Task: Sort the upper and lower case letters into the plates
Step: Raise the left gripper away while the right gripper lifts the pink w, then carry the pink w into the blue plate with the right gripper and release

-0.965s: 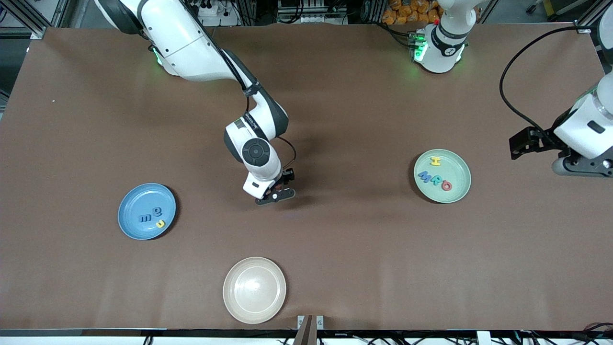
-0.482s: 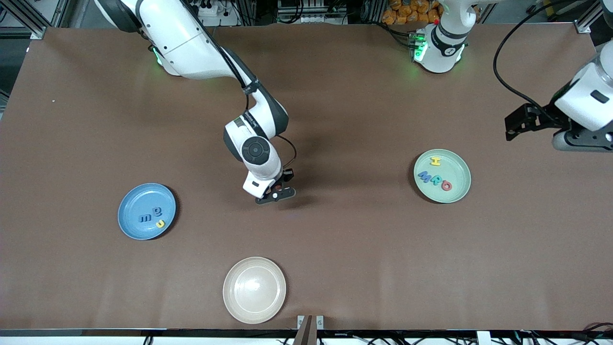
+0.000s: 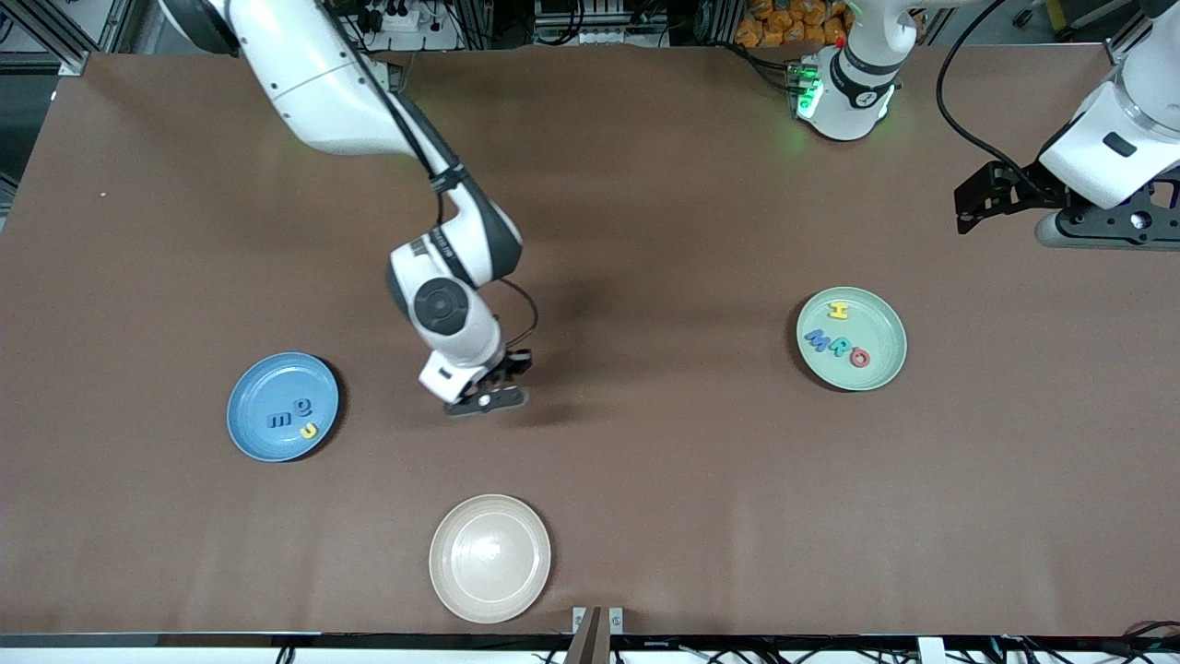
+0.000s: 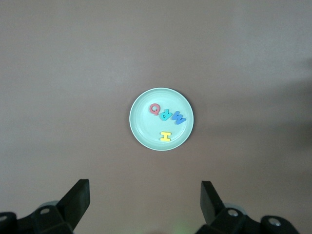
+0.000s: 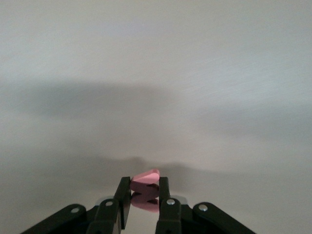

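Right wrist view: we see the right gripper clenched on a pink letter above the bench; left wrist view: the left gripper hangs released over the green plate.

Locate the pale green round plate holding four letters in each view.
Front view: pale green round plate sits toward the left arm's end of the table.
Left wrist view: at centre, under the open left gripper.
Right wrist view: not in it.
Shared landmark: yellow H letter in it.
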